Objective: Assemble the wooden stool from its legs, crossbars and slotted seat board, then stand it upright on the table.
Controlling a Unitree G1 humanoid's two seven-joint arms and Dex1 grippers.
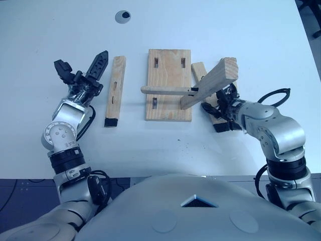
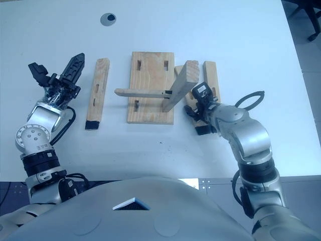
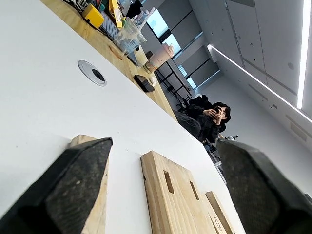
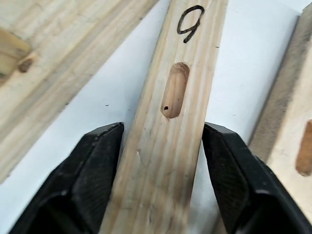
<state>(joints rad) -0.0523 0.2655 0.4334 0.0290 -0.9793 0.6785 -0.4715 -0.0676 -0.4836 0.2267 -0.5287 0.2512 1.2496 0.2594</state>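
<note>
The slotted seat board point(image 1: 169, 75) lies flat mid-table. A leg point(image 1: 213, 80) with a crossbar point(image 1: 163, 90) stuck in its side stands tilted over the board's right edge. One loose leg point(image 1: 116, 88) lies left of the board. Another leg point(image 4: 168, 146), with an empty slot, lies right of the board, and my right gripper point(image 4: 163, 126) is shut on its sides, low over the table point(image 2: 198, 120). A further leg point(image 2: 210, 78) lies just right of that one. My left gripper point(image 1: 81, 60) hovers open beside the left leg, nothing between its fingers point(image 3: 73, 185).
A round cable grommet point(image 1: 123, 16) sits in the white table point(image 1: 241, 30) at the far left. The table's front edge runs just below both forearms. Bare tabletop lies beyond the board and along the near side.
</note>
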